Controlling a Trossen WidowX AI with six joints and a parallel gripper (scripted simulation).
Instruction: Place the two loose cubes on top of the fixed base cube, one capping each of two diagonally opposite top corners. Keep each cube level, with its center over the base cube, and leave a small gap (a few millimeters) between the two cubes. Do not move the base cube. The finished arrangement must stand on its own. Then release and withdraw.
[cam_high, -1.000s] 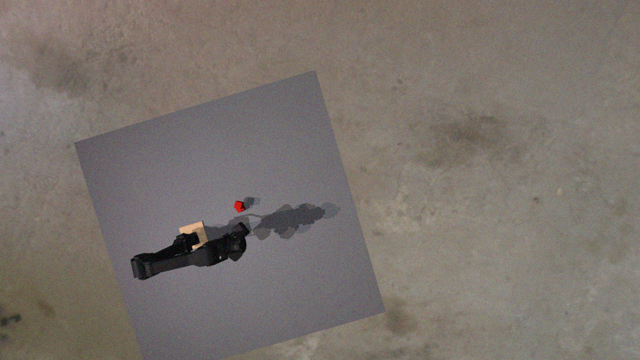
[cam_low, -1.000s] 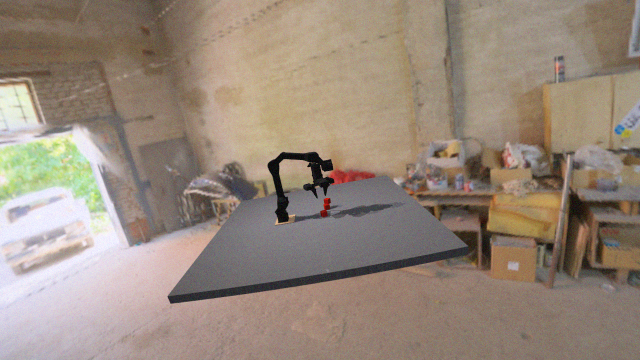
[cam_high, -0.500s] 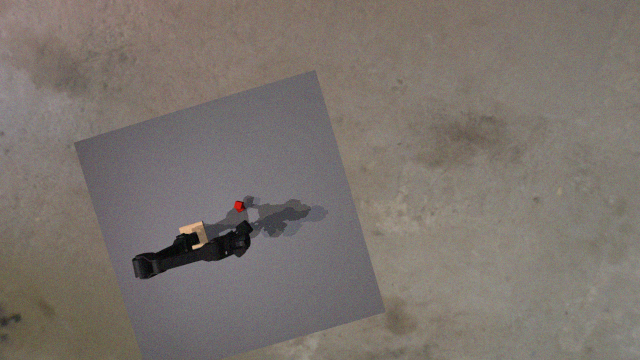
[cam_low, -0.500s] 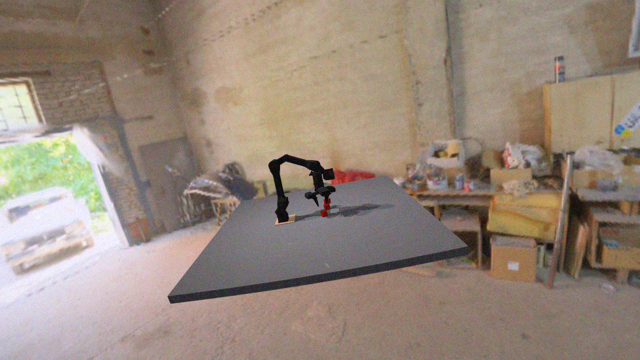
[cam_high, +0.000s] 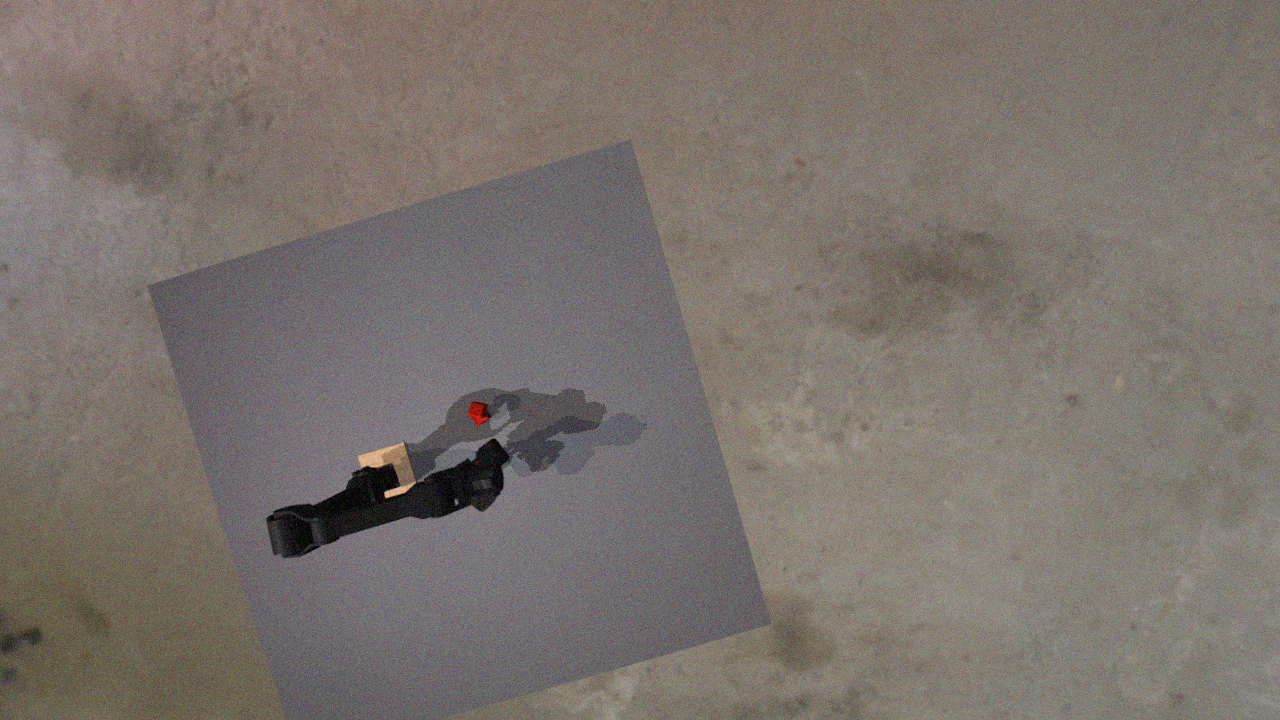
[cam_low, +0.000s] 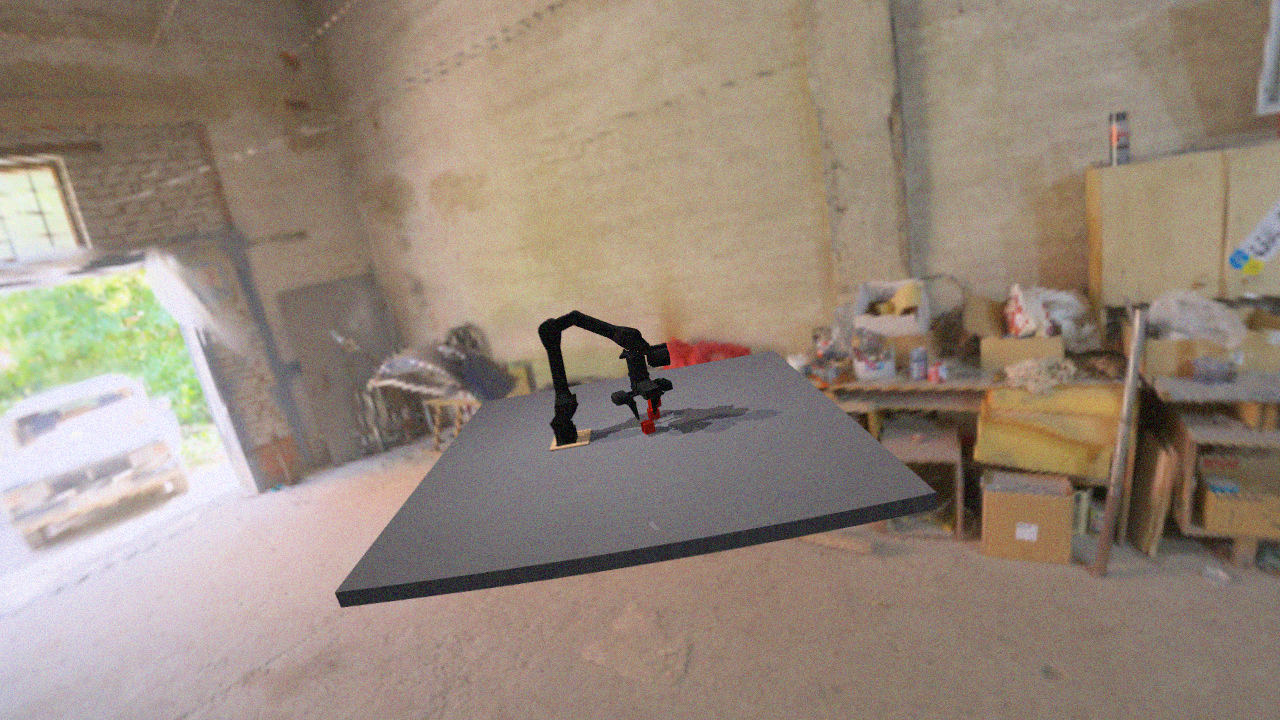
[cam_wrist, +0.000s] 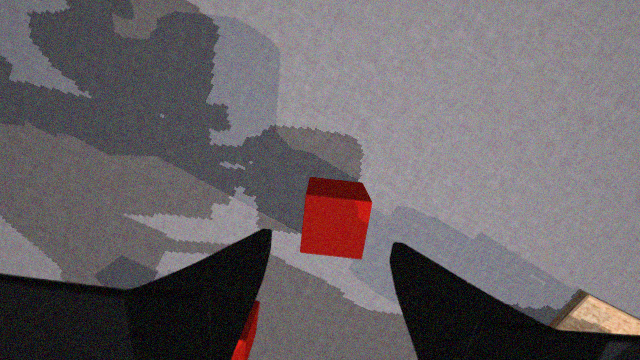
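Observation:
A loose red cube (cam_low: 648, 428) (cam_wrist: 334, 227) lies on the table below my open, empty gripper (cam_low: 647, 418) (cam_wrist: 331, 237). In the wrist view it shows between and slightly beyond the fingertips, turned slightly to them. In the top view the arm hides nearly all of it. The other loose red cube (cam_high: 477, 408) sits on the fixed red base cube (cam_high: 481, 419), offset and turned relative to it. In the exterior view this stack is behind the gripper and partly hidden. In the wrist view a red part of the stack (cam_wrist: 248, 332) shows beside the left finger, which hides the rest.
The arm (cam_high: 371, 519) (cam_low: 556, 367) reaches from its wooden base plate (cam_high: 400, 456) (cam_low: 581, 438) (cam_wrist: 607, 315) over the grey table (cam_high: 537, 268) (cam_low: 626, 501). The two-cube stack stands close to the loose cube. Arm shadows cross the table around the cubes.

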